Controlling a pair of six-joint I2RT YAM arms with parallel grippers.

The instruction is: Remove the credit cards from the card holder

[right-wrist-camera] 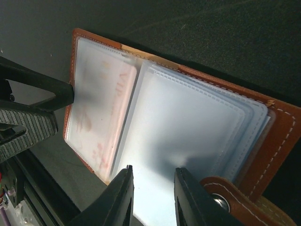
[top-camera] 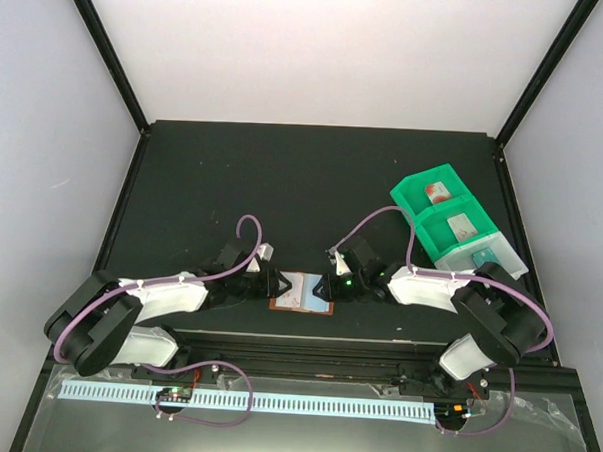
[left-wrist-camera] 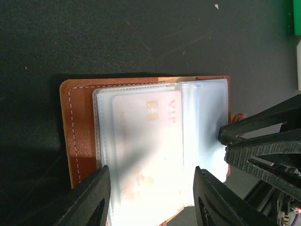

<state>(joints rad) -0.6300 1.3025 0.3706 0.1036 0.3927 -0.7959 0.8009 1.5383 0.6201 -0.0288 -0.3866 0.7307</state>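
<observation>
My left hand (left-wrist-camera: pixel 151 170) is half open, its fingers straddling the near end of a white credit card (left-wrist-camera: pixel 148 141) with red marks, which sits inside a clear pocket. My right hand (right-wrist-camera: pixel 154 169) is narrowly parted over the opposite pockets (right-wrist-camera: pixel 188 132), gripping nothing I can see. The brown card holder (left-wrist-camera: pixel 77 132) lies open on the dark surface (left-wrist-camera: pixel 141 37) between them. I judge the slick pocket could lift with the card, or the holder could slide if it is not pinned.
</observation>
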